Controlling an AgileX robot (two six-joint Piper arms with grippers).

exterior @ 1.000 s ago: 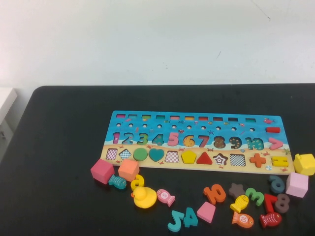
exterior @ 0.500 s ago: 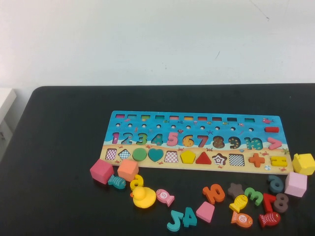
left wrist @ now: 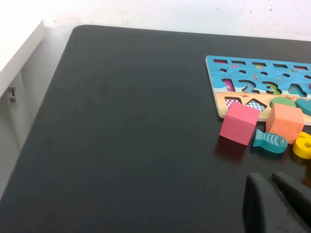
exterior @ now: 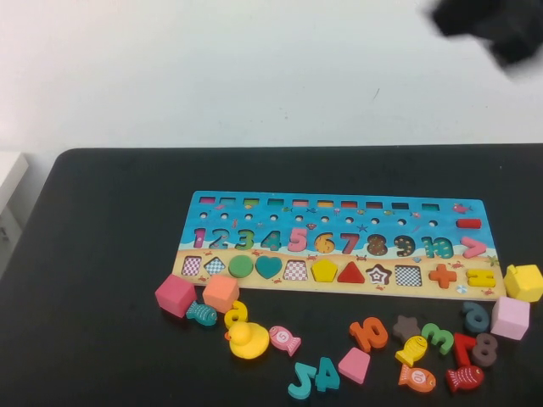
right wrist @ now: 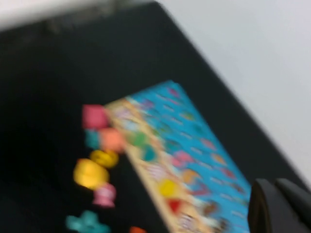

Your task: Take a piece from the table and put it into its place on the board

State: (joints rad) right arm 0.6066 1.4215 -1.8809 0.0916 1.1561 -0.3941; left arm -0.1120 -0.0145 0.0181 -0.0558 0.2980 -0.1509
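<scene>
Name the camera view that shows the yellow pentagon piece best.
The high view: the yellow pentagon sits sharp and whole in the board, between a checkered recess and the red triangle. The right wrist view shows only a yellow blur; the left wrist view misses it.

The numbers 1 to 10 are carried in a row on the blue band of the board [exterior: 339,242], with +, = and > signs at its right end. Loose figures 10, 3, 8, 4 and 2 are read on the surface [exterior: 102,254].
</scene>
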